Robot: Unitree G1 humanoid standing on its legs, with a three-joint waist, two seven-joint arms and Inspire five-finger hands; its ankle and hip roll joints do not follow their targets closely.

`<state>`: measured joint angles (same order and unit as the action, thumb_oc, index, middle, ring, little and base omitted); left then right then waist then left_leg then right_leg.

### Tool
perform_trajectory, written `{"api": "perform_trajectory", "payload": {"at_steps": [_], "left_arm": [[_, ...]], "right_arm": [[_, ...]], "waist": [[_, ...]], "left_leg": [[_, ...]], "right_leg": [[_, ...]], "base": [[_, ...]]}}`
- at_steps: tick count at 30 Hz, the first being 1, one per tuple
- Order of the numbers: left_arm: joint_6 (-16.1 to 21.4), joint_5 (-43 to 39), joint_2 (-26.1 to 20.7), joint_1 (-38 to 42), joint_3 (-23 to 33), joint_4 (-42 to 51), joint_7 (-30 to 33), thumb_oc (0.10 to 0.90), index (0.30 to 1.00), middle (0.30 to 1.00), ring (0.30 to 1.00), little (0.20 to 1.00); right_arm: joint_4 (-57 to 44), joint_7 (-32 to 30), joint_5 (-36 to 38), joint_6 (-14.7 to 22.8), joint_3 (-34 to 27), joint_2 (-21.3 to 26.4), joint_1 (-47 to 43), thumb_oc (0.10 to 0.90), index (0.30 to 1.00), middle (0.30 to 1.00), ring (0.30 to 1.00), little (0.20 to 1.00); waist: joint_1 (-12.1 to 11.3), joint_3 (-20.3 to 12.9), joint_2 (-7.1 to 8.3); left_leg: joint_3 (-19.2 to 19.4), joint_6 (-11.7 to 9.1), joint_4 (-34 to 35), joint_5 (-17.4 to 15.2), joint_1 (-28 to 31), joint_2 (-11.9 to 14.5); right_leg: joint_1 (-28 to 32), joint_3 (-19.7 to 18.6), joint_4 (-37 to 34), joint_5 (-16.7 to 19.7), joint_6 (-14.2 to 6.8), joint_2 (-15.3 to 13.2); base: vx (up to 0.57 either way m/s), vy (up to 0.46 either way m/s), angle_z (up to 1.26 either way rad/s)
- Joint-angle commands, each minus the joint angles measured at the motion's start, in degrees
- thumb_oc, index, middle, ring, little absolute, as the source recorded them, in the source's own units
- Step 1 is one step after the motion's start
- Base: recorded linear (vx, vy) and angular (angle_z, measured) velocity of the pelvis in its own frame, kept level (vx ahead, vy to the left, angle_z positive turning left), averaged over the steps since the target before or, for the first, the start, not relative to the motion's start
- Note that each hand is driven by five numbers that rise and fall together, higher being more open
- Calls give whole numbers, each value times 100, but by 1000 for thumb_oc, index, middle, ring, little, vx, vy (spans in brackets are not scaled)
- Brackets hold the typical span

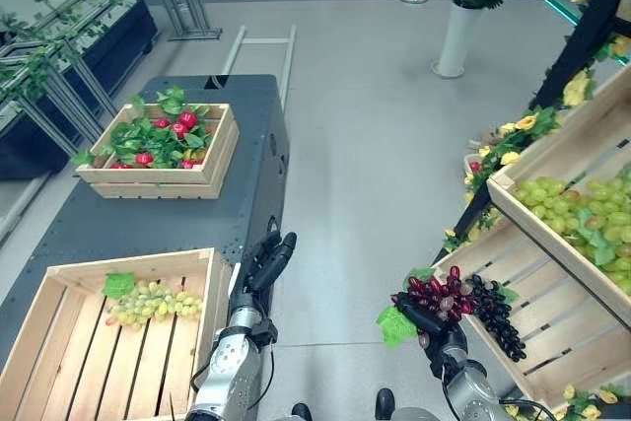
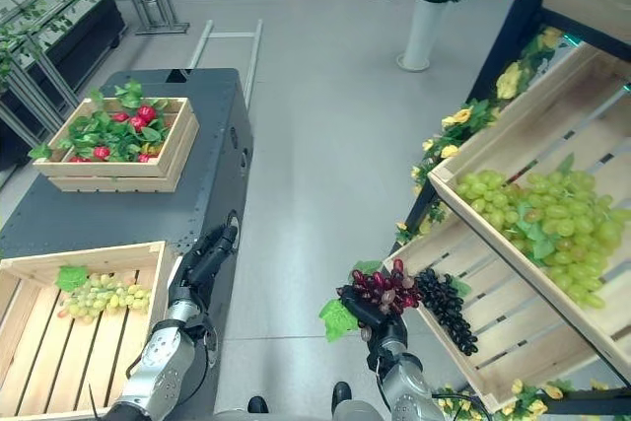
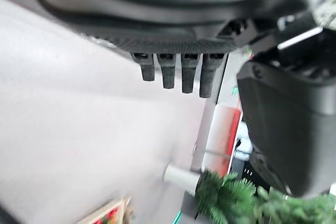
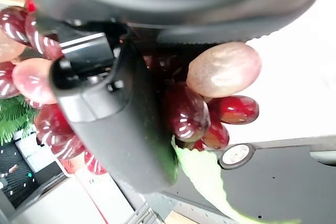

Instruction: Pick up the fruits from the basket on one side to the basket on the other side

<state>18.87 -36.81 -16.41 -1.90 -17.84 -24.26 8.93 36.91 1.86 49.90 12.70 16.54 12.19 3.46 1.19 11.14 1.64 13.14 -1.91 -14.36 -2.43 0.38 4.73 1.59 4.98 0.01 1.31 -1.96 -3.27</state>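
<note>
Red grapes [image 1: 437, 295] (right hand's [image 1: 418, 316] catch)

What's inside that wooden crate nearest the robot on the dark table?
The near crate holds one bunch of green grapes with a green leaf, lying on bare slats. Its nearest end is cut off by the picture's edge, so that part stays unseen.

Two silver-grey robot arms reach forward from below. The left hand [image 1: 268, 261] is held out with its dark fingers [image 3: 182, 75] straight and together, empty. The right hand [image 1: 422, 317] sits lower and farther right, its thumb [image 4: 118, 124] and fingers curled around a bunch of red grapes [image 1: 441, 294].
</note>
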Motion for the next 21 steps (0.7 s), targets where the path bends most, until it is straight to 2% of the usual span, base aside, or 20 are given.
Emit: {"api": "perform_trajectory", "payload": {"at_steps": [1, 4, 6, 9, 11, 12, 14, 16, 21], "left_arm": [[445, -318, 85, 522, 2, 229, -81, 800, 900, 900, 900, 900], [304, -423, 41, 681, -7, 112, 30, 800, 900, 900, 900, 900], [292, -364, 11, 669, 0, 119, 39, 800, 900, 900, 900, 900], [352, -27, -173, 533, 26, 214, 260, 800, 900, 900, 900, 900], [461, -124, -267, 547, 162, 183, 336, 800, 900, 900, 900, 900], [625, -241, -299, 649, 255, 131, 345, 800, 900, 900, 900, 900], [638, -356, -313, 748, 208, 95, 402, 800, 900, 900, 900, 900], [610, -609, -169, 771, 219, 123, 555, 800, 900, 900, 900, 900], [808, -576, -101, 888, 101, 257, 401, 800, 900, 900, 900, 900]], "right_arm": [[-327, 369, -96, 661, -87, 258, -861, 400, 300, 300, 300, 300], [-359, 144, -17, 716, -199, 305, -884, 400, 300, 300, 300, 300], [-411, 132, 13, 747, -256, 296, -831, 400, 300, 300, 300, 300], [-385, 269, 105, 803, -355, 167, -836, 400, 300, 300, 300, 300], [-443, 364, 142, 848, -340, 155, -954, 400, 300, 300, 300, 300], [-430, 368, 164, 926, -337, 203, -1144, 400, 300, 300, 300, 300], [-283, 344, 184, 932, -364, 223, -1285, 400, 300, 300, 300, 300], [-339, 119, 140, 807, -336, 219, -1471, 400, 300, 300, 300, 300], [-610, 59, 178, 1151, -434, 446, -1638, 400, 300, 300, 300, 300]], "waist": [[-120, 256, -86], [-18, 228, -134], [7, 214, -139], [-92, 339, -154], [-128, 570, -171], [-127, 747, -146], [-121, 829, -142], [-92, 961, -155], [-92, 1266, -109]], "left_leg": [[-991, 215, 705, -222, -377, -680], [-791, 321, 959, -333, -92, -666], [-816, 341, 1090, -341, 24, -699], [-421, 385, 1145, -376, 127, -574], [-229, 373, 873, -525, 64, -466], [-58, 381, 514, -650, -176, -402], [78, 325, 213, -864, -337, -292], [61, 324, -140, -887, -595, -235], [99, 241, -474, -871, -1097, -140]], "right_leg": [[207, -213, 276, -522, 13, 168], [54, -148, 223, -441, -90, 84], [12, -103, 235, -410, -138, 79], [-334, 566, 965, -532, -335, -224], [-565, 669, 1268, -582, -402, -465], [-792, 656, 984, -335, -393, -603], [-666, 700, 850, -447, -374, -595], [-879, 592, 1052, -498, -341, -540], [-1209, 756, 1344, -648, -194, -514]], "base": [[-13, 193, -91], [84, 196, -112], [118, 108, -109], [16, 56, -61], [-125, -25, -87], [-122, -67, -73], [-68, -96, -42], [-53, -82, -19], [-67, -85, -6]]}}
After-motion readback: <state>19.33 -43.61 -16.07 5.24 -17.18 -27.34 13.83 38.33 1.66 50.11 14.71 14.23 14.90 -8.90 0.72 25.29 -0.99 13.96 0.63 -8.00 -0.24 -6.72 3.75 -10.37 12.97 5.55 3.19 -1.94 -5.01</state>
